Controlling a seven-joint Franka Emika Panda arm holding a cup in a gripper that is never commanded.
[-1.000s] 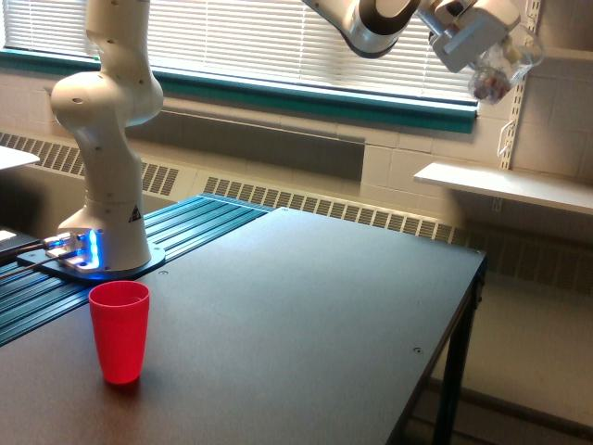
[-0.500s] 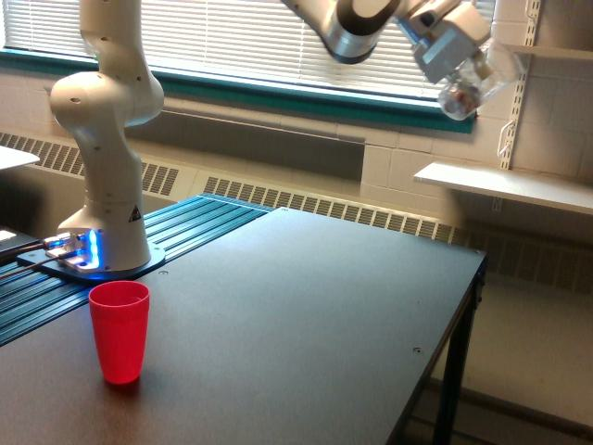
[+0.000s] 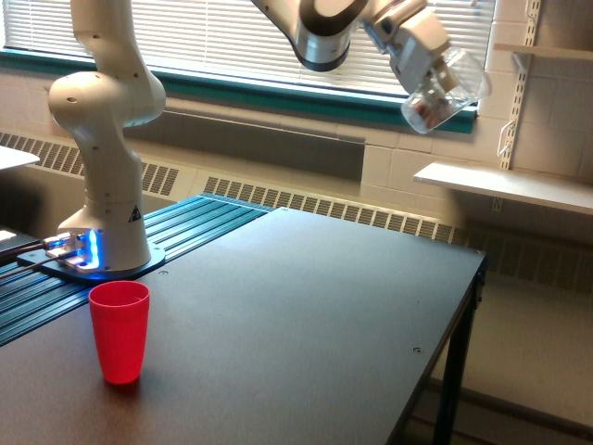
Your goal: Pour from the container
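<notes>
My claw (image 3: pixel 428 67) is high in the air at the upper part of the exterior view, clenched around the container (image 3: pixel 445 89), a small clear rounded cup with see-through walls. I hold it tilted, its body slanting down toward the exterior view's left, and something small and dark reddish sits inside near its lower end, though I cannot tell what it is. The container hangs in front of the window blinds (image 3: pixel 232 37) and the teal sill (image 3: pixel 278 93), well above the dark table (image 3: pixel 306 315) and touching nothing but my fingers. My arm reaches up from my white base (image 3: pixel 102 204), which stands at the exterior view's left on a ribbed teal strip (image 3: pixel 204 227) beside the table, with a blue light glowing at its foot. On the table, near its front edge at the exterior view's left, a red cup (image 3: pixel 119 331) stands upright with its mouth open to the top, well apart from the container and far below it. To the exterior view's right a pale shelf (image 3: pixel 505 185) juts from the wall, lower than the container.
</notes>
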